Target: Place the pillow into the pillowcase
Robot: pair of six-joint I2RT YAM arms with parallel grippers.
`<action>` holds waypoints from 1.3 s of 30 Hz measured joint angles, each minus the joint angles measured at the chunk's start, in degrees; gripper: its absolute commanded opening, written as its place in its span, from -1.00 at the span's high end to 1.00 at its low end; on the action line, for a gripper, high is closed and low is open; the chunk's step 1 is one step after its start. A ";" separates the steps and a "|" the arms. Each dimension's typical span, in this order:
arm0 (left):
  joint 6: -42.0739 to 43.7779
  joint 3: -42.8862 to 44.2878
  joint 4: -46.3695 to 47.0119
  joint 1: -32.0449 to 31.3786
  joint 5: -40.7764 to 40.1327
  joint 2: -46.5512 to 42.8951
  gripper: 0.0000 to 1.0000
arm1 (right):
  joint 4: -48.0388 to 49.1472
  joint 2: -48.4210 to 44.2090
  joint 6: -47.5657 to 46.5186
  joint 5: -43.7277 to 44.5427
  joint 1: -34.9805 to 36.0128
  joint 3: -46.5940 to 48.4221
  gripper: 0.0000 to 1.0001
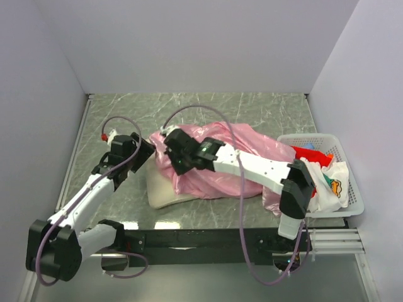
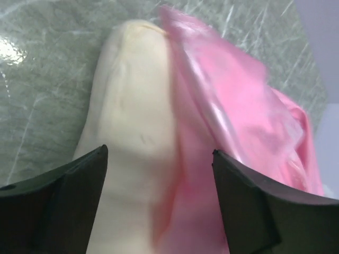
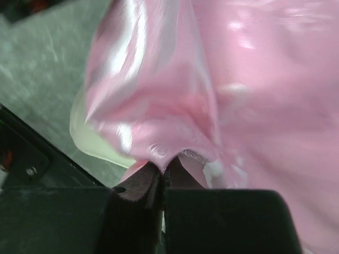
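Note:
The cream pillow (image 1: 165, 192) lies on the table with its left end bare; the shiny pink pillowcase (image 1: 242, 148) covers the rest of it. My left gripper (image 1: 148, 151) is open at the pillow's far left corner, its fingers (image 2: 63, 185) straddling the pillow (image 2: 130, 106) and the pillowcase edge (image 2: 212, 106). My right gripper (image 1: 169, 145) is shut on a fold of the pillowcase (image 3: 169, 95) and holds it up over the pillow (image 3: 87, 137). The bear patch is hidden.
A white basket (image 1: 348, 160) stands at the right, holding a red cloth (image 1: 315, 155) and a white printed cloth (image 1: 330, 182). The table's near edge has a black rail (image 1: 208, 239). White walls enclose the marbled table (image 1: 264, 113).

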 measured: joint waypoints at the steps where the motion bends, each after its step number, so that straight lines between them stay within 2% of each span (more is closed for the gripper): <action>1: 0.39 0.22 -0.61 0.04 -0.28 -0.94 -0.84 | 0.22 -0.94 0.20 -0.04 -1.05 0.00 1.00; 2: 0.55 0.57 -1.95 0.02 -1.07 -2.47 -0.99 | 0.31 -2.36 0.39 -0.22 -2.19 0.15 1.00; 6: 0.66 0.59 -8.26 -0.09 -4.70 -9.99 -0.99 | -0.22 -5.84 0.42 -0.72 -4.07 3.74 1.00; 7: 0.55 0.37 -9.60 -0.09 -5.44 -11.87 -0.91 | -0.66 -5.97 0.39 -0.94 -4.42 5.46 1.00; 9: 0.28 -0.96 -11.58 -0.09 -5.81 -15.89 -0.89 | -1.22 -5.79 0.35 -1.31 -4.76 9.03 1.00; 10: 0.15 -1.97 -12.20 -0.17 -5.75 -17.40 -0.99 | -1.92 -5.42 0.31 -1.36 -4.94 11.02 1.00; 14: -0.81 -9.25 -12.98 -3.02 -4.15 -22.43 -0.99 | -4.26 -3.08 -0.02 -1.68 -5.40 18.86 1.00; 19: -3.17 -13.75 -12.87 -8.81 -4.17 -20.41 -0.99 | -6.19 0.04 -0.09 -2.36 -5.55 25.00 1.00; 32: -5.88 -10.14 -6.10 -9.46 -10.49 -18.91 -0.99 | -8.35 -1.42 -0.11 -2.16 -5.49 23.87 1.00; 39: -6.14 -10.84 -3.67 -9.46 -13.18 -12.81 -0.99 | -10.34 -2.08 -0.28 -1.97 -5.51 24.57 1.00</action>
